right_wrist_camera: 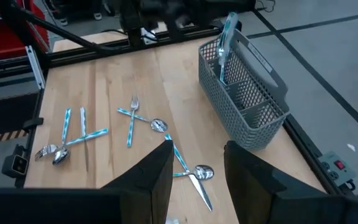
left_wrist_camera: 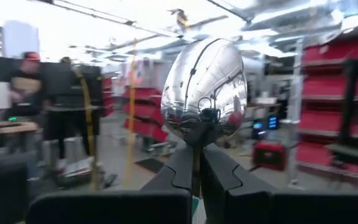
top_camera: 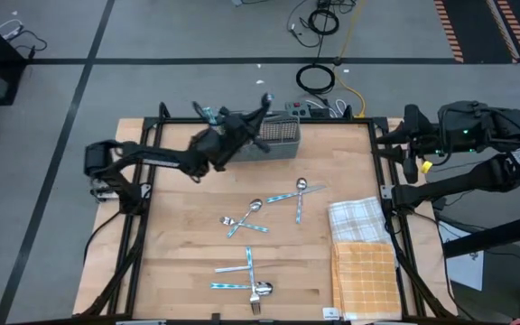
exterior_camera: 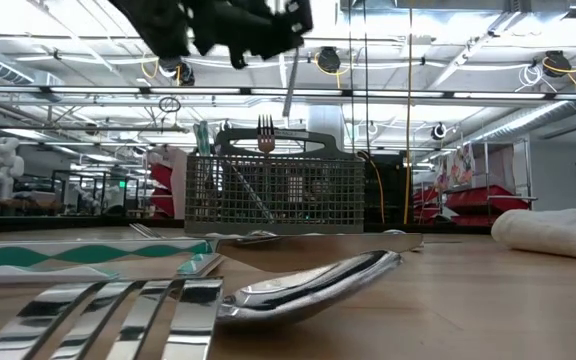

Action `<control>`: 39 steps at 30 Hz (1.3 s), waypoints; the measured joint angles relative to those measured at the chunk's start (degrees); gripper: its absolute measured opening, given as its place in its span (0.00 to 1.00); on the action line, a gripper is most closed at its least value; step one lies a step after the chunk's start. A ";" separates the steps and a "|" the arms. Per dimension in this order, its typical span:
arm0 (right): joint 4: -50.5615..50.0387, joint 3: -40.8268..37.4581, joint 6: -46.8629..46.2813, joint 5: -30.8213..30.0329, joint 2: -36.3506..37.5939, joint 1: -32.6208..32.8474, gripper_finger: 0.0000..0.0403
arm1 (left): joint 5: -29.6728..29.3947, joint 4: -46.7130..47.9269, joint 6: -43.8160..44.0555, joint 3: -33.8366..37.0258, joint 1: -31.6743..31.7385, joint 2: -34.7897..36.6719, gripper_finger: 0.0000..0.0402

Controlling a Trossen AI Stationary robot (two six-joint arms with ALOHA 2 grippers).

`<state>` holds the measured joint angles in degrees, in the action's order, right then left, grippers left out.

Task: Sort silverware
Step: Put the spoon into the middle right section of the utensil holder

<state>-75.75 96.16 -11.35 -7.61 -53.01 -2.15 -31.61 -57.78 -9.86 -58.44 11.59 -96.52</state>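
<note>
My left gripper hangs above the grey mesh basket, shut on a shiny spoon; in the low view the gripper is high over the basket. A fork and blue-handled pieces stand upright in the basket. More silverware lies flat on the table in loose groups: the middle group, one toward the right and one by the near edge. My right arm waits off the table's right edge, with its gripper open. My left gripper pinches the spoon between its two fingers at the neck just below the bowl. The fingers lie along the spoon, and the bowl stands out beyond their tips. The spoon is lifted clear, above the basket.
A white checked towel and an orange one lie by the table's right edge. A dark frame borders the table. Bare wood shows left of the middle group of silverware. People stand in the room beyond.
</note>
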 joint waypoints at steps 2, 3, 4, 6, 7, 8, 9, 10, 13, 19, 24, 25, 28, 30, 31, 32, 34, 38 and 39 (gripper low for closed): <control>0.00 0.00 0.00 0.17 0.00 0.00 0.33 | -2.28 -1.72 -1.94 -1.04 0.29 -2.98 0.03; 0.01 0.00 0.00 0.19 -0.01 0.00 0.33 | -3.24 -2.93 -3.00 -1.29 0.66 -4.17 0.03; 0.01 0.00 0.00 0.20 -0.02 0.00 0.33 | -3.56 -4.18 -3.24 -1.35 1.21 -5.20 0.03; 0.00 0.00 0.00 0.24 -0.02 0.00 0.33 | -3.45 -5.42 -1.90 -1.21 2.81 -6.91 0.03; 0.00 0.00 0.00 0.24 -0.02 0.00 0.33 | -2.62 -5.37 -0.51 -1.17 3.61 -7.61 0.03; 0.00 0.00 0.00 0.26 -0.02 0.00 0.33 | -1.63 -5.27 0.78 -1.15 4.33 -8.21 0.03; 0.01 0.00 0.00 0.36 -0.01 0.00 0.33 | -0.48 -5.21 1.81 -1.13 4.95 -8.80 0.03; 0.00 0.00 0.00 0.43 0.00 0.00 0.33 | 0.66 -5.23 2.28 -1.13 5.40 -9.22 0.03; 0.00 0.00 -0.23 0.46 -0.02 0.00 0.33 | 1.17 -5.75 4.50 -1.13 6.08 -10.02 0.03; 0.01 0.00 -0.42 0.43 -0.02 0.00 0.33 | -0.18 -6.08 4.94 -1.13 5.49 -11.92 0.03; 0.02 0.00 -0.13 0.43 -0.02 0.00 0.33 | -2.07 -6.78 5.09 -1.11 4.96 -14.71 0.03; 0.02 0.00 -0.11 0.43 -0.02 0.02 0.33 | -2.55 -7.58 5.09 -1.11 4.88 -15.15 0.03; 0.02 0.00 -0.03 0.43 -0.02 0.01 0.33 | -3.55 -9.27 5.11 -1.13 4.71 -16.12 0.03; 0.02 0.00 -0.14 0.42 -0.02 0.01 0.33 | -3.55 -9.97 5.11 -1.15 4.67 -16.38 0.03; 0.02 0.00 -0.25 0.43 -0.02 0.00 0.33 | -3.58 -9.96 5.08 -1.15 4.57 -16.38 0.03; 0.02 0.00 -0.35 0.43 -0.02 0.02 0.33 | -3.59 -9.95 5.06 -1.15 4.50 -16.38 0.03; 0.02 0.00 -0.46 0.46 -0.02 0.01 0.33 | -3.60 -9.82 5.04 -1.15 4.49 -16.38 0.07; 0.03 0.00 -0.32 1.78 -0.02 0.02 0.33 | -3.57 -9.50 4.99 -1.15 4.49 -16.38 0.17; 0.04 0.00 -0.26 1.81 -0.02 0.02 0.33 | -3.36 -9.42 4.68 -1.15 4.49 -16.38 0.19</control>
<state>-75.70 96.16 -11.62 -5.80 -53.04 -2.13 -34.97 -67.20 -5.18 -59.59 16.08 -112.90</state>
